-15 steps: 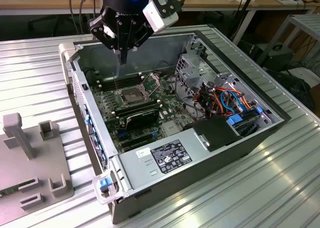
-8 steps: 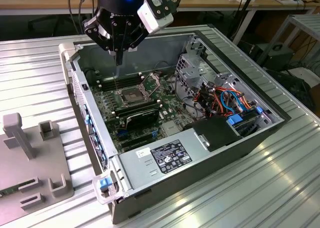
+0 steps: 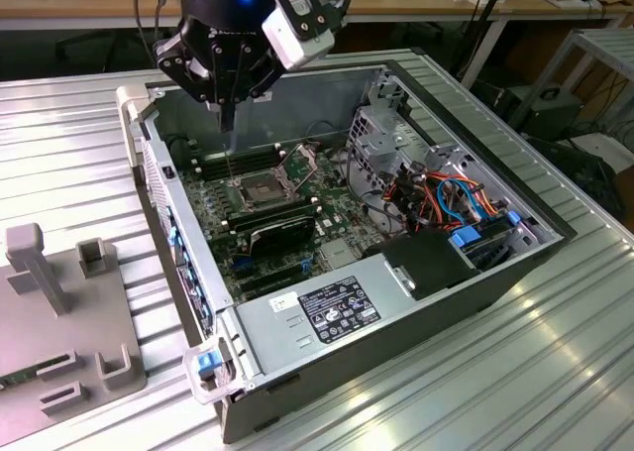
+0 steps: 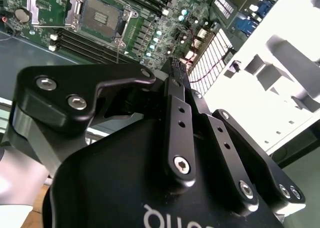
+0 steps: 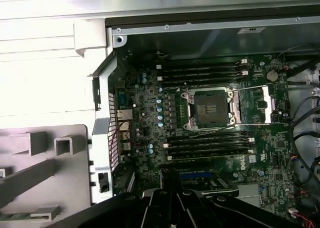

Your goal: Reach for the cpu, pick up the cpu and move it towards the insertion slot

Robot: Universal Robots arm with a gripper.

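While the tool (image 3: 228,126) hovers, the square insertion slot (image 3: 257,188) gleams silver.

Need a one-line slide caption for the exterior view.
Robot gripper hangs over the open computer case, above the silver processor socket on the green board.

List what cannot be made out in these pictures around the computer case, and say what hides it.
1. Second wrist view: the black body of the claw covers much of the motherboard; the frame of the insertion slot runs off the picture's edge.
2. Exterior view: a green strip on the grey fixture is cut by that view's left edge; what it is cannot be told.
3. All views: the slot's pins are too small to tell.
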